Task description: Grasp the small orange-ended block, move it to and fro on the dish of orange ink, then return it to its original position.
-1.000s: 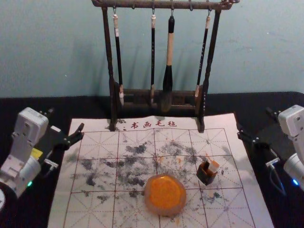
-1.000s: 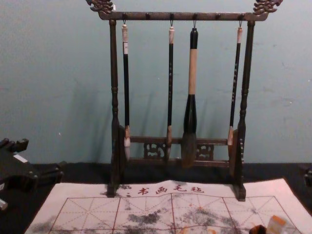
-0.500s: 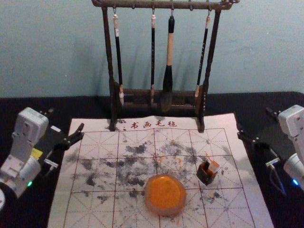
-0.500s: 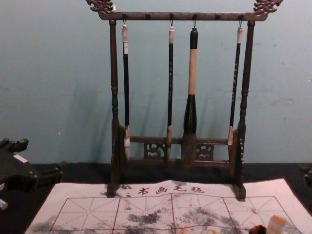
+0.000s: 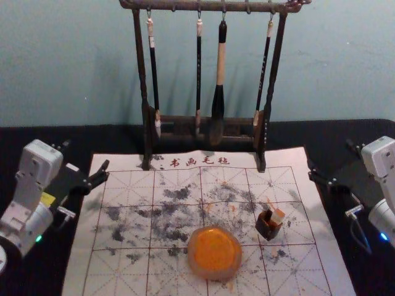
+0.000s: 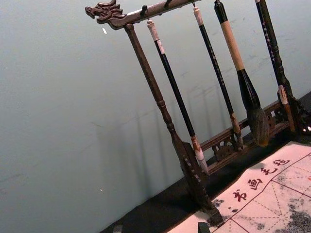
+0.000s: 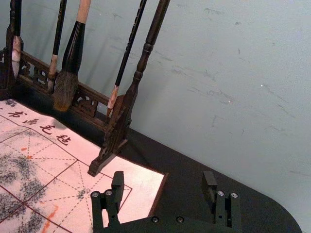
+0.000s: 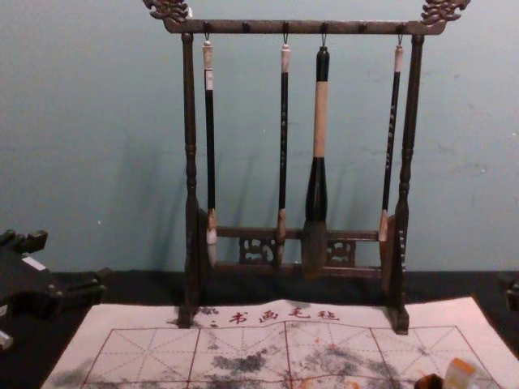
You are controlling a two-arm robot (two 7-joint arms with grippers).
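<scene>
In the head view, we see the block tilted in its cup, lower right, near the dish probably for easy dipping, with left gripper and right gripper toward the side edges, both released and empty.

Open mat stretches left of the dish; behind, the rack obstructs.

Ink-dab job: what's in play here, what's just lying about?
In play:
orange-ended block
small dark holder
orange ink dish
right end effector (likely), open, right of sheet

Just there:
brush rack
hanging brushes
gridded sheet
left end effector (likely), left of sheet
</scene>
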